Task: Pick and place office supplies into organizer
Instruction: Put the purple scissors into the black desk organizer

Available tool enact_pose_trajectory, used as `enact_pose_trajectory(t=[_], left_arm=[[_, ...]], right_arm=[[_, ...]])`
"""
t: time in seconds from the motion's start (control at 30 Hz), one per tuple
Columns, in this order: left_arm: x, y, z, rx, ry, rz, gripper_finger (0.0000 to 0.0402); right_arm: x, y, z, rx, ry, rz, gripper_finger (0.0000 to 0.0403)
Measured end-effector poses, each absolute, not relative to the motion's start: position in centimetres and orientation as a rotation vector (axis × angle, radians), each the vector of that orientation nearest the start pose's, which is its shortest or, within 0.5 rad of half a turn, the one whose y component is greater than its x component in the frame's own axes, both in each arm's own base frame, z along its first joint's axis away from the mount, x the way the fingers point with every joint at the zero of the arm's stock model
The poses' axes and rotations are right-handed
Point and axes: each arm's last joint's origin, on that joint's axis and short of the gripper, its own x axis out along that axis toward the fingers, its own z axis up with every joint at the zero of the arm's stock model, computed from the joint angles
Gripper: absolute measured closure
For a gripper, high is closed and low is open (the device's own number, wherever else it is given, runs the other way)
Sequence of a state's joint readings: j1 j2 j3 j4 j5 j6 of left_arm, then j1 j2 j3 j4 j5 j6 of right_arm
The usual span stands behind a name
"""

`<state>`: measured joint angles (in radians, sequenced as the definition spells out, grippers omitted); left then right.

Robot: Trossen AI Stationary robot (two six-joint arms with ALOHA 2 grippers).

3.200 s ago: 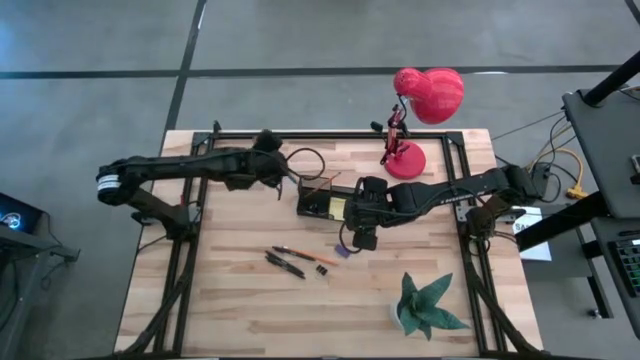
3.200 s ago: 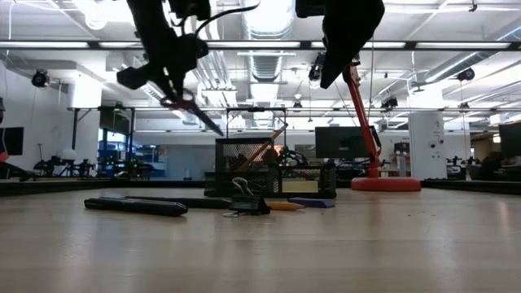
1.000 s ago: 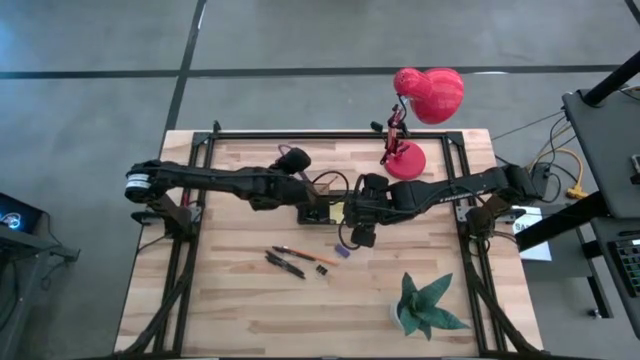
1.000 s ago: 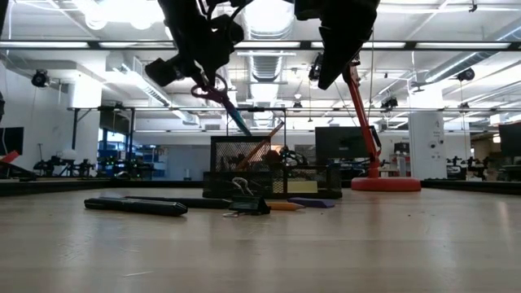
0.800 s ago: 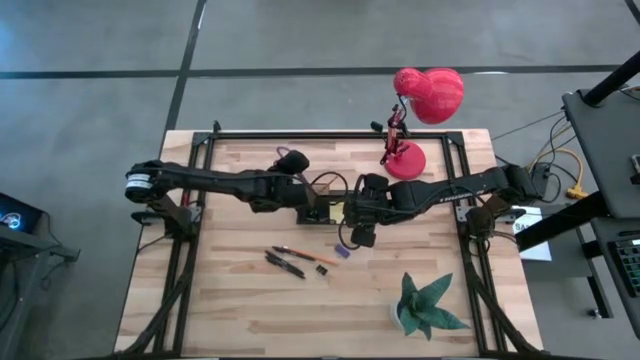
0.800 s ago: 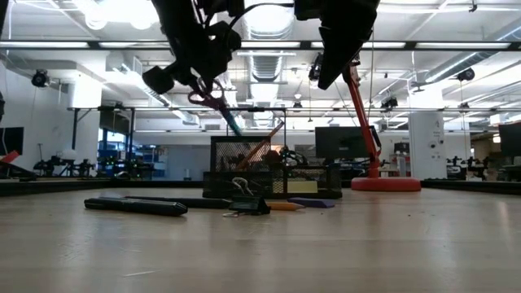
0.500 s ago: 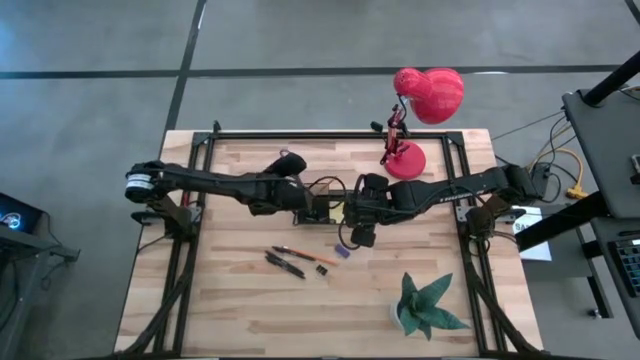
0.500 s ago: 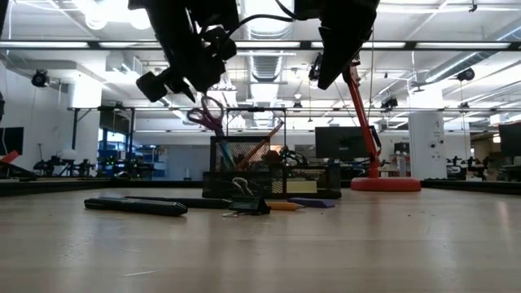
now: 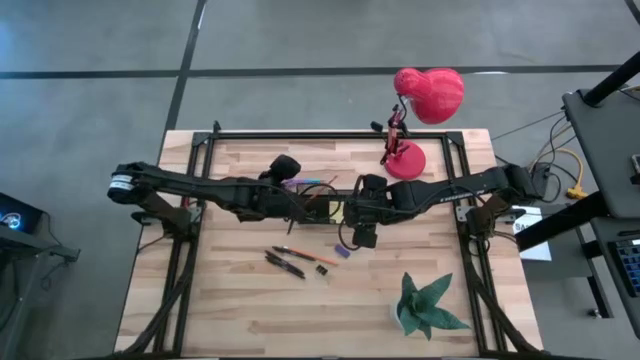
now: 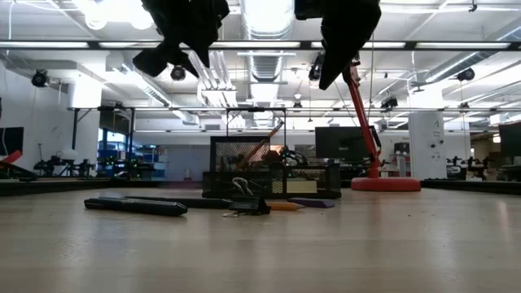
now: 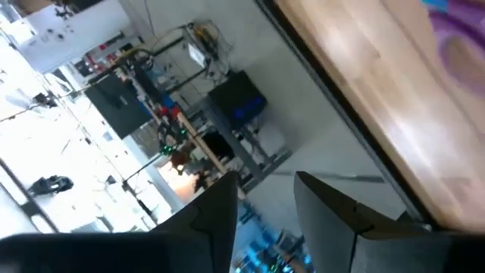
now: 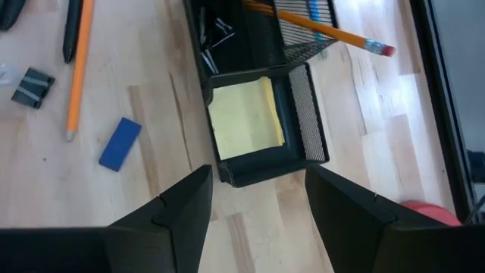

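The organizer (image 12: 258, 91) sits on the table (image 9: 240, 310), partly hidden from above by both arms. One part holds a yellow sticky-note pad (image 12: 244, 117), another an orange pencil (image 12: 333, 34) (its far end is cut off) and dark clips. No writing can be read. The purple scissors (image 9: 296, 183) lie just behind the organizer. The left gripper (image 11: 261, 205) is open and empty beside it. The right gripper (image 12: 258, 201) hangs half open and empty above it. Pens (image 9: 285, 264) lie in front.

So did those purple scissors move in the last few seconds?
Yes. The left gripper carried them toward the organizer. Now a purple handle shows beside that black tray, and the gripper hangs close by, empty.
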<state>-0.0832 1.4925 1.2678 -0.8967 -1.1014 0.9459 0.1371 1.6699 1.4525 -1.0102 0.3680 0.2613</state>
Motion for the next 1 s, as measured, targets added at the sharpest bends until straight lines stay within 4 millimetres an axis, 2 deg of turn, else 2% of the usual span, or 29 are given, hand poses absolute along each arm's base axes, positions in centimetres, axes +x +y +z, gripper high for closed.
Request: enact_pose_trajectory(t=[0.1,0.17,0.23,0.3,0.4,0.53,0.63,0.7,0.77,0.83,1.0], left_arm=[[28.6,0.1,29.6,1.383,1.365,0.424,0.0285],[28.5,0.3,29.5,1.281,1.33,0.479,0.0285],[28.2,0.8,29.2,1.12,1.312,0.481,0.0285],[27.9,1.8,29.0,0.886,1.307,0.452,0.0285],[27.2,4.7,28.5,0.584,1.352,0.417,0.0285],[25.7,10.2,28.4,0.332,1.381,0.476,0.0285],[24.3,13.7,27.8,0.025,1.339,0.397,0.0285],[23.3,15.3,27.1,-0.138,1.316,0.332,0.0285],[22.5,16.4,26.3,-0.188,1.317,0.3,0.0285],[22.1,16.8,25.6,-0.165,1.349,0.268,0.0285],[22.6,16.5,23.5,-0.115,1.342,0.197,0.0285]], right_arm=[[32.8,3.5,28.3,-0.079,1.151,-0.351,0.02],[32.9,3.5,28.3,-0.054,1.145,-0.367,0.02],[32.8,3.5,28.3,-0.03,1.141,-0.383,0.0199],[32.8,3.6,28.2,-0.005,1.137,-0.399,0.0199],[32.8,3.6,28.3,0.034,1.128,-0.423,0.0199],[32.8,3.6,28.2,0.046,1.125,-0.431,0.0199],[32.8,3.6,28.2,0.057,1.127,-0.429,0.0199],[32.8,3.7,28.2,0.066,1.134,-0.416,0.0199],[32.8,3.8,28.2,0.076,1.142,-0.397,0.0199],[32.7,3.9,28.2,0.077,1.147,-0.387,0.0199],[32.7,3.8,28.0,0.016,1.16,-0.349,0.0199]])
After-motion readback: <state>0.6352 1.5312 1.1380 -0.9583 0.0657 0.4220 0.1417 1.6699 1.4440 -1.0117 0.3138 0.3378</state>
